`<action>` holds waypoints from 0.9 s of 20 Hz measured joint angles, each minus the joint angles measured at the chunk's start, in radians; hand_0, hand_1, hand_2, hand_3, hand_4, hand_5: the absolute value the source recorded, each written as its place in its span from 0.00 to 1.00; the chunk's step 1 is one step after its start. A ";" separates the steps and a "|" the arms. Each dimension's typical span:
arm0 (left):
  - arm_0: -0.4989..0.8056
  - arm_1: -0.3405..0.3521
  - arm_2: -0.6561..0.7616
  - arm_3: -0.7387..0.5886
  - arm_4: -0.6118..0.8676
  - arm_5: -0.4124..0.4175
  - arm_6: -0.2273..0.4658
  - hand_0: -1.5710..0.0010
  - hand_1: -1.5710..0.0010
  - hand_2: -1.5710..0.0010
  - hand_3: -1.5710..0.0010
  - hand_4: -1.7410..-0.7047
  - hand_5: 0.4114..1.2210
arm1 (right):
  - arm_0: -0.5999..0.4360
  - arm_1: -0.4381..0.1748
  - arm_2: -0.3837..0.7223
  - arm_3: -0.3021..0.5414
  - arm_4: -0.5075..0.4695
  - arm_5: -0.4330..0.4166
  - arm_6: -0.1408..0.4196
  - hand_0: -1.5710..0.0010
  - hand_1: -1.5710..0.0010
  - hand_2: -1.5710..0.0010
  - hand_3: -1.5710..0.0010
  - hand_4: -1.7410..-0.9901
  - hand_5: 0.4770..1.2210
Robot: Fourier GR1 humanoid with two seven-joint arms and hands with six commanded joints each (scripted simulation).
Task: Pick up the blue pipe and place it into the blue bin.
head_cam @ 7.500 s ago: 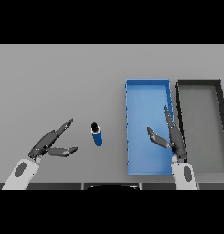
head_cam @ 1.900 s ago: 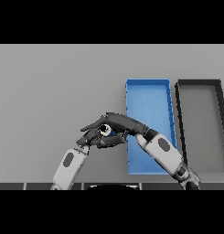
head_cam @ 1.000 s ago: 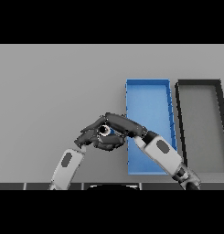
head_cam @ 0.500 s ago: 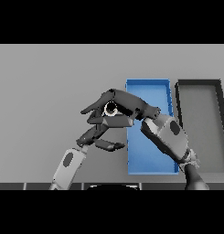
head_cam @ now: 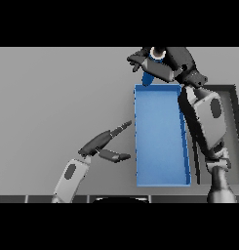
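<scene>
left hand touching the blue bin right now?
Apart. The head view shows the left hand over the grey table, with a strip of table between its fingertips and the left wall of the blue bin.

Grey table; dark bin at right, just beside blue one, narrow gap between, partly hidden

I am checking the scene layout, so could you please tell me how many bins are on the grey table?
2: the open rectangular blue bin in the middle, and a dark grey rectangular bin to its right, largely hidden behind the right arm.
</scene>
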 measured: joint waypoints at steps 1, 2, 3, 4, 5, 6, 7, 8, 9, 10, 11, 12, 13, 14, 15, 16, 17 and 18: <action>0.003 0.004 0.000 0.002 -0.006 0.003 -0.010 1.00 1.00 1.00 1.00 0.83 0.00 | 0.027 -0.031 -0.009 0.018 0.017 0.004 0.003 0.00 0.00 0.00 0.00 0.00 1.00; -0.001 0.003 -0.002 0.000 -0.010 0.006 -0.009 1.00 1.00 1.00 1.00 0.84 0.00 | 0.047 -0.053 -0.018 0.029 0.021 0.012 0.007 0.00 0.00 0.00 0.00 0.00 1.00; -0.012 0.010 0.004 0.008 -0.013 0.004 -0.002 1.00 1.00 1.00 1.00 0.84 0.00 | 0.086 -0.062 -0.026 0.041 0.015 0.013 0.013 0.00 0.00 0.00 0.00 0.00 1.00; -0.009 0.017 0.002 0.020 -0.019 0.002 -0.018 1.00 1.00 1.00 1.00 0.84 0.01 | 0.126 -0.077 -0.039 0.034 0.006 0.006 0.016 0.00 0.00 0.00 0.00 0.00 1.00; -0.011 0.018 0.009 0.014 -0.008 -0.001 -0.016 1.00 1.00 1.00 1.00 0.84 0.01 | 0.169 -0.087 -0.041 0.013 -0.001 -0.003 0.028 0.00 0.00 0.00 0.00 0.00 1.00; -0.011 0.012 0.004 0.012 -0.010 0.001 -0.015 1.00 1.00 1.00 1.00 0.85 0.01 | 0.209 -0.087 -0.039 0.010 0.006 -0.016 0.026 0.00 0.00 0.00 0.00 0.00 1.00; -0.017 0.010 0.004 0.021 -0.015 0.003 -0.011 1.00 1.00 1.00 1.00 0.84 0.01 | 0.243 -0.096 -0.033 0.005 0.014 -0.011 0.035 0.00 0.00 0.00 0.00 0.00 1.00; -0.003 0.007 -0.003 0.014 -0.010 -0.002 -0.018 1.00 1.00 1.00 1.00 0.84 0.01 | 0.287 -0.102 -0.030 -0.018 0.014 -0.026 0.048 0.00 0.00 0.00 0.00 0.00 1.00; -0.006 0.009 0.000 0.013 -0.008 -0.002 -0.015 1.00 1.00 1.00 1.00 0.84 0.01 | 0.328 -0.109 -0.026 -0.036 0.022 -0.036 0.052 0.00 0.00 0.00 0.00 0.00 1.00; 0.006 0.008 -0.003 0.001 -0.003 -0.003 -0.015 1.00 1.00 1.00 1.00 0.83 0.01 | 0.367 -0.113 -0.020 -0.053 0.023 -0.040 0.063 0.00 0.00 0.00 0.00 0.00 1.00; 0.023 0.008 -0.007 -0.008 -0.002 -0.001 -0.022 1.00 1.00 1.00 1.00 0.83 0.01 | 0.421 -0.121 -0.017 -0.076 0.026 -0.055 0.082 0.00 0.00 0.00 0.00 0.00 1.00; 0.023 0.013 0.000 -0.009 0.003 -0.002 -0.011 1.00 1.00 1.00 1.00 0.83 0.02 | 0.470 -0.123 -0.016 -0.103 0.019 -0.071 0.102 0.00 0.00 0.00 0.00 0.00 1.00; 0.027 0.011 -0.002 -0.016 0.005 -0.001 -0.007 1.00 1.00 1.00 1.00 0.83 0.02 | 0.512 -0.122 -0.006 -0.132 0.026 -0.099 0.126 0.00 0.00 0.00 0.00 0.00 1.00; 0.019 0.008 -0.004 -0.016 0.006 -0.003 0.010 1.00 1.00 1.00 1.00 0.83 0.02 | 0.525 -0.128 -0.005 -0.135 0.039 -0.123 0.141 0.00 0.00 0.00 0.00 0.00 1.00; 0.027 0.010 -0.007 -0.021 0.004 -0.003 0.007 1.00 1.00 1.00 1.00 0.83 0.02 | 0.563 -0.130 0.004 -0.151 0.048 -0.142 0.154 0.00 0.00 0.00 0.00 0.00 1.00; 0.024 0.008 -0.007 -0.031 0.008 -0.001 0.013 1.00 1.00 1.00 1.00 0.83 0.02 | 0.583 -0.141 0.022 -0.168 0.053 -0.181 0.169 0.00 0.00 0.00 0.00 0.00 1.00; 0.017 0.004 -0.007 -0.022 0.006 -0.001 0.024 1.00 1.00 1.00 1.00 0.82 0.01 | 0.606 -0.152 0.063 -0.172 0.072 -0.220 0.169 0.00 0.00 0.00 0.04 0.00 1.00; 0.028 0.008 -0.010 -0.022 0.003 -0.002 0.007 1.00 1.00 1.00 1.00 0.82 0.01 | 0.628 -0.175 0.090 -0.170 0.075 -0.257 0.169 0.00 0.00 0.00 0.03 0.00 1.00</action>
